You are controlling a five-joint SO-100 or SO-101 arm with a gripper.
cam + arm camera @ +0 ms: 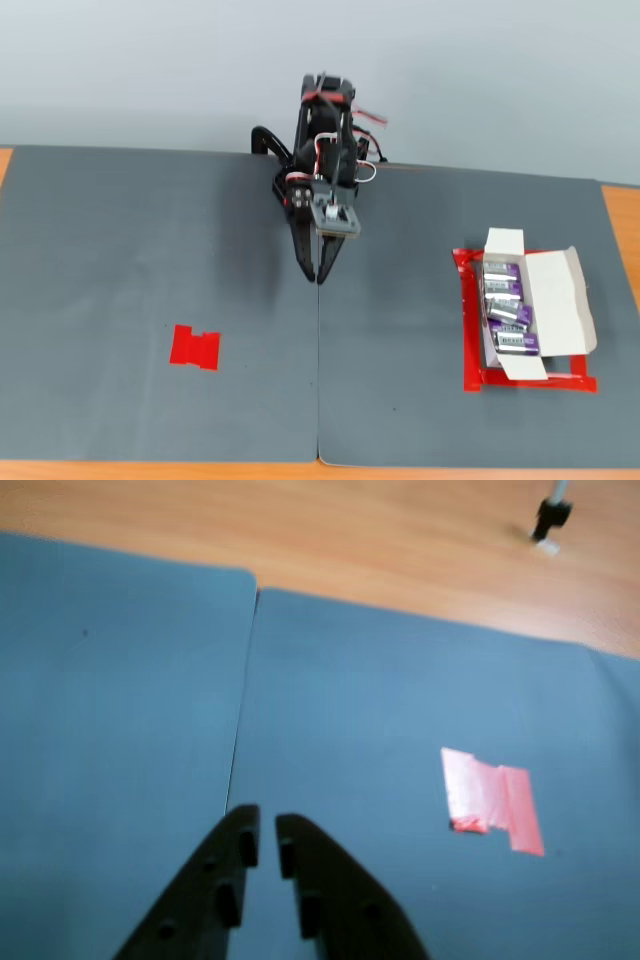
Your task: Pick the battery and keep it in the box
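One arm was all you had, folded near the top centre of the fixed view, its gripper (318, 275) pointing down at the seam between two grey mats (150, 300). In the wrist view, the gripper (266, 832) came up from the bottom edge with its fingers nearly together, a thin gap between them and nothing in it. Five batteries lay in a row inside the box (555, 300), lid flap open, at right centre within the red tape outline (470, 330). One red tape patch (195, 347) sat lower left.
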